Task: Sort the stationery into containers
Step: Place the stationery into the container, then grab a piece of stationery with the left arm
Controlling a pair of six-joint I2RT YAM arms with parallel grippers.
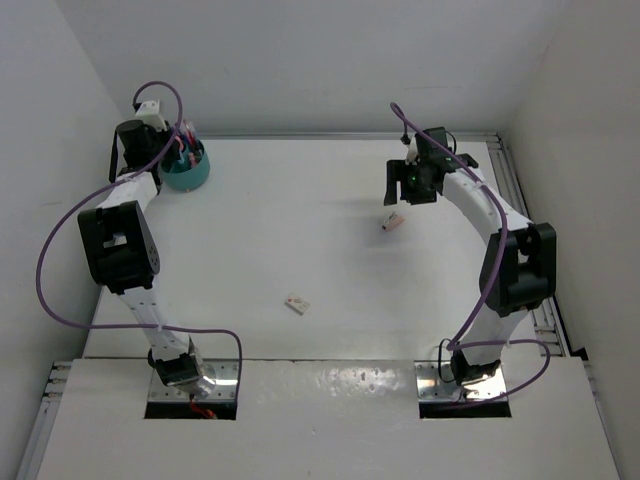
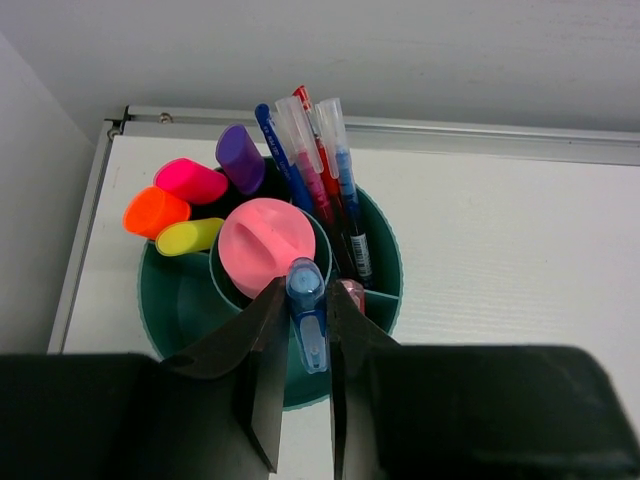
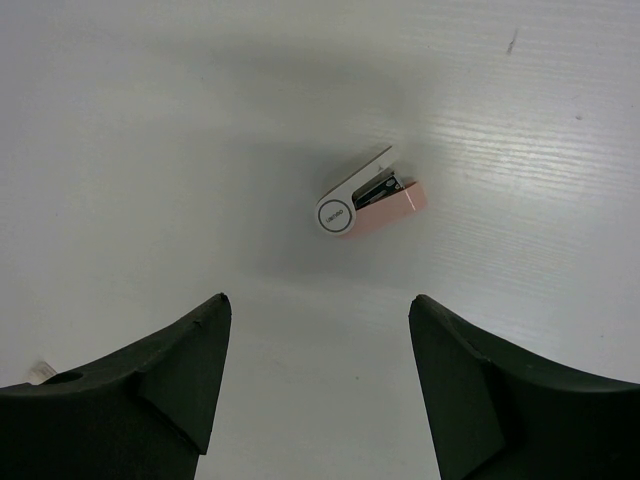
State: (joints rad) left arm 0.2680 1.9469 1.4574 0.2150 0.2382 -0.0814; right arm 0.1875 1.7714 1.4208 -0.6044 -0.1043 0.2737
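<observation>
Dropping a blue pen (image 2: 307, 300) into the cup (image 2: 175, 300) is judged to be the step in hand. The pen is pinched between the jaws of the left gripper (image 2: 312, 320), just above the cup's near rim, at the far left corner of the table (image 1: 300, 220). Inside the cup, highlighters (image 2: 185, 205) are seen on the left, a pink tube (image 2: 265, 245) in the middle well and pens (image 2: 325, 170) on the far right. For the next move, the held pen probably just needs letting go where it is, over the cup. The right gripper (image 3: 318, 310) is held spread wide above a pink item (image 3: 372, 203) lying untouched on the far right of the table; lowering and closing would be called for there. One more small item (image 1: 297, 304) is left near the middle.
</observation>
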